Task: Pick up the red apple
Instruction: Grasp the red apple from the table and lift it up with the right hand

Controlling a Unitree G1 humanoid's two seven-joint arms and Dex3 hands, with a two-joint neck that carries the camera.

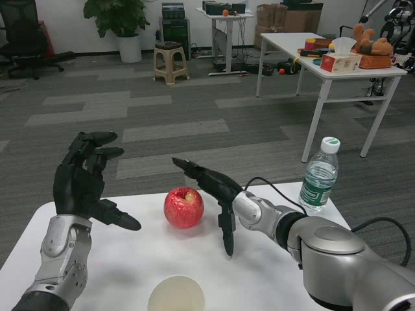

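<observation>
The red apple (183, 207) sits on the white table (123, 265), around the middle of its far half, upright with its stem dimple on top. My right hand (211, 191) is just to the right of it, open and holding nothing: one finger stretches out past the far side of the apple, another points straight down toward the tabletop beside the fruit, and I cannot tell whether any of them actually touches the skin. My left hand (84, 184) is raised to the left of the apple, well apart from it, also open and empty, its fingers spread and lifted and its thumb pointing right toward the fruit. Near me, at the table's close edge, stands a paper cup (176, 295), open at the top. At the far right corner of the table stands a clear plastic water bottle (319, 176) with a white cap and a green label. Beyond lie grey carpet, a small stool (170, 61), a potted plant (120, 23) and another white table (324, 65) loaded with boxes.
</observation>
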